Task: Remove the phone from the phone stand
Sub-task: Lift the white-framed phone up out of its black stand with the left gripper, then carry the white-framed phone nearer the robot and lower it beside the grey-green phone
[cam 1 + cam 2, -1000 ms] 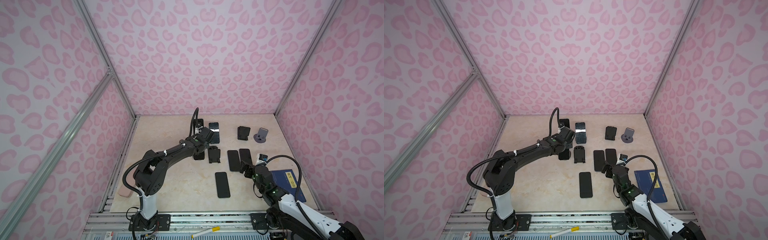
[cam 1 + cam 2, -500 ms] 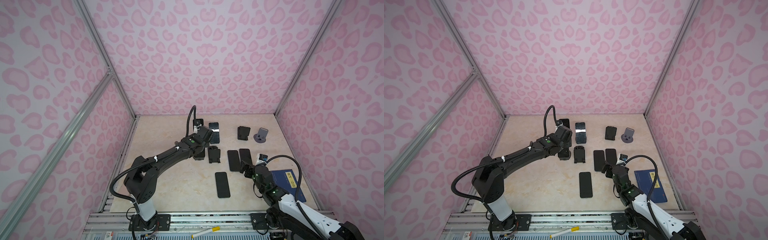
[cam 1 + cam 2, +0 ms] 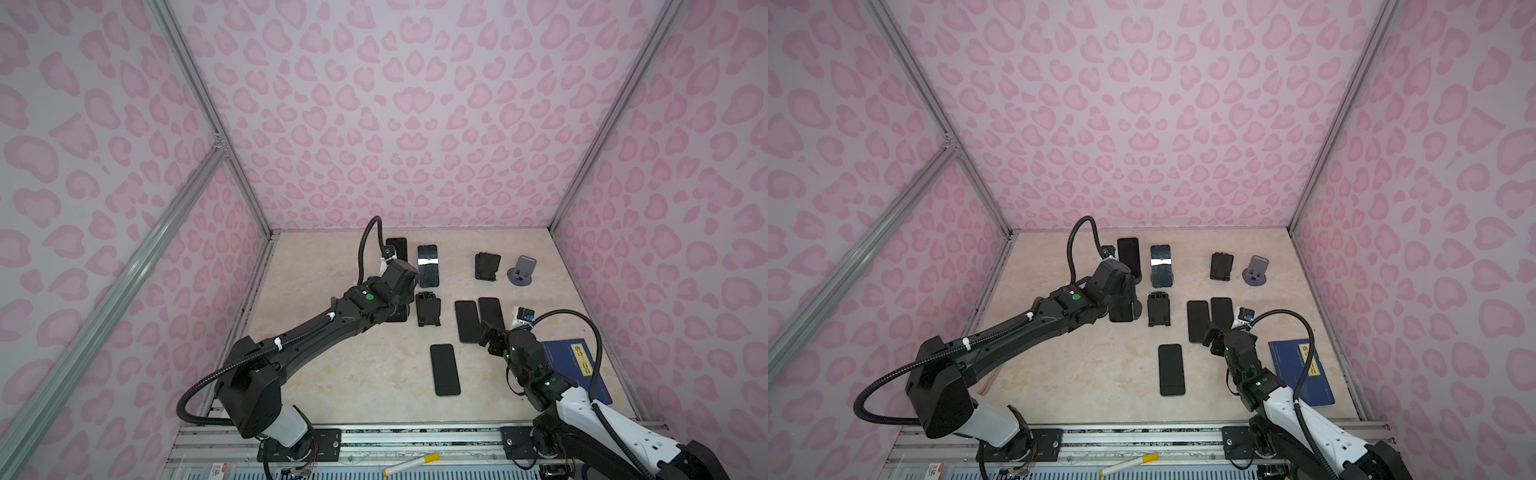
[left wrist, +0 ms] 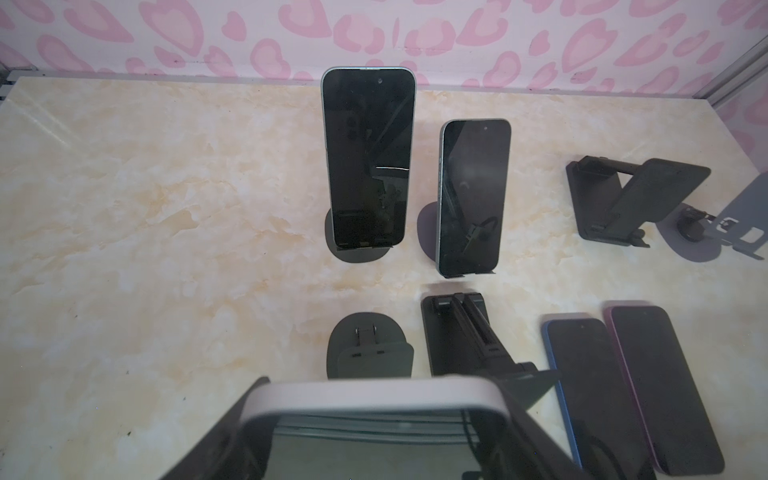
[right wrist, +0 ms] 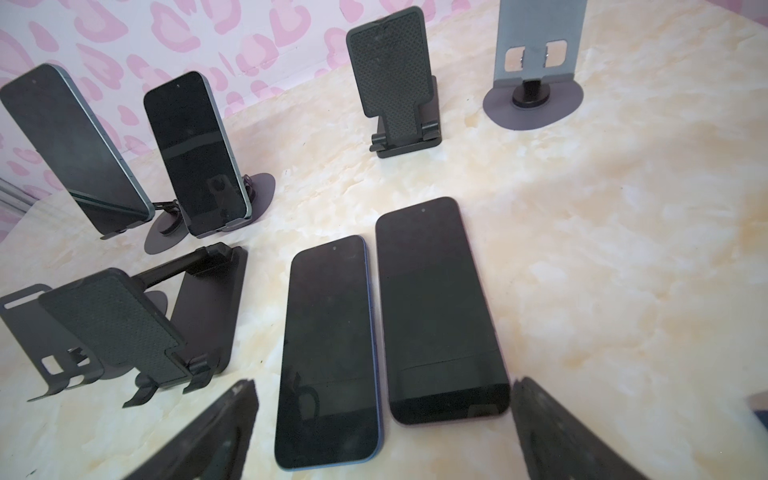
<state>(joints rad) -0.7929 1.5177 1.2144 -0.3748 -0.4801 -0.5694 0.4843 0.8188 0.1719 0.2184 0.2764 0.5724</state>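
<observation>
Lift-off looked done, and the carry-away was the step in hand. The left tool (image 4: 374, 453) was clamped across the width of the pale-rimmed dark-screened phone (image 4: 374, 399), with its dark fingers (image 4: 220, 440) on the side edges. It held the phone in the air close to the dark oval-based hinged stand (image 4: 370, 353), whose plate stood empty. That stand sat just to the 9 o'clock side of the middle of the cream marbled bench (image 3: 332, 374).

By my judgement, the next move called for drawing the phone clear of the stand without knocking it. The phone then needed lowering flat onto bare bench, perhaps toward 7 o'clock, before the grip was released.

The left arm (image 3: 316, 332) stretched long and low from its base at the 7 o'clock corner toward the middle. The right tool (image 5: 384, 384) hung with its jaws wide apart and nothing between them, low over the two dark phones lying flat (image 5: 440, 311) at 3 o'clock. Its arm was folded near its base at 5 o'clock.
</observation>
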